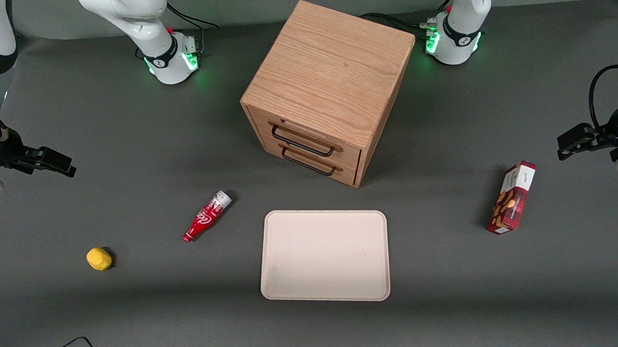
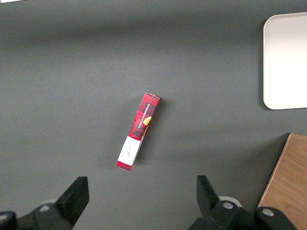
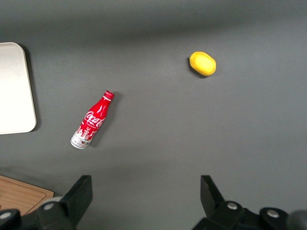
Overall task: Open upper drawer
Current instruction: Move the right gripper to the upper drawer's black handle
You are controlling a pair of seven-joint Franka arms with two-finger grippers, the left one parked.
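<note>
The small oak cabinet (image 1: 330, 73) stands on the grey table between the two arm bases, turned at an angle to the front camera. The upper drawer (image 1: 315, 137) sits flush in the cabinet front, its black wire handle (image 1: 301, 141) just above the lower drawer's matching handle (image 1: 308, 164). My gripper (image 1: 61, 164) hangs at the working arm's end of the table, well away from the cabinet. In the right wrist view the gripper (image 3: 146, 194) is open over bare table, nothing between its fingers (image 3: 80, 192). Only a corner of the cabinet (image 3: 21, 194) shows there.
A red cola bottle (image 1: 206, 216) lies on its side between my gripper and the cabinet, nearer the front camera. A yellow lemon (image 1: 99, 259) lies nearer still. A cream tray (image 1: 325, 255) lies in front of the drawers. A red snack box (image 1: 512, 197) lies toward the parked arm's end.
</note>
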